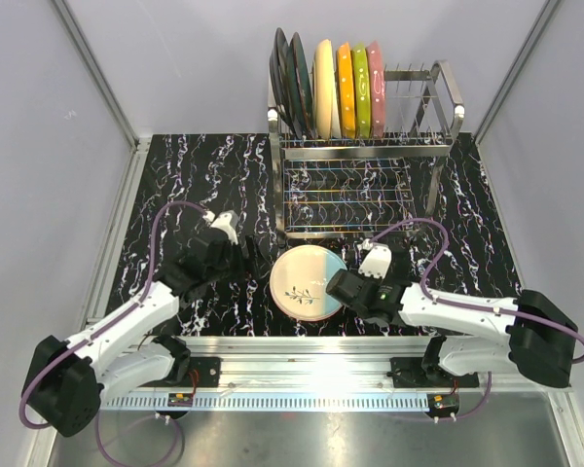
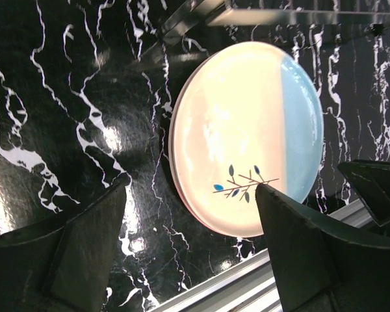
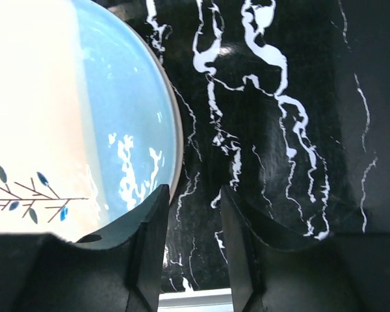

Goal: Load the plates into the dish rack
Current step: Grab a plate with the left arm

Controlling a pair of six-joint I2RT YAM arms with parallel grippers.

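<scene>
A pale blue-and-cream plate with a sprig [image 1: 309, 282] lies flat on the black marbled table, in front of the dish rack [image 1: 448, 102]. Several plates [image 1: 331, 88] stand upright in the rack's top tier: dark, cream, orange, green and pink. My left gripper [image 1: 245, 251] is left of the flat plate and open wide; in the left wrist view the plate [image 2: 247, 130] lies ahead of the gripper [image 2: 192, 188]. My right gripper [image 1: 336, 285] is at the plate's right rim. It [image 3: 192, 195] is partly open with only table between its fingers, and the plate [image 3: 84, 117] is beside its left finger.
The rack's lower tier [image 1: 346, 199] of wire tines sits just behind the flat plate. A metal rail [image 1: 302, 345] runs along the table's near edge. Grey walls enclose the table on three sides.
</scene>
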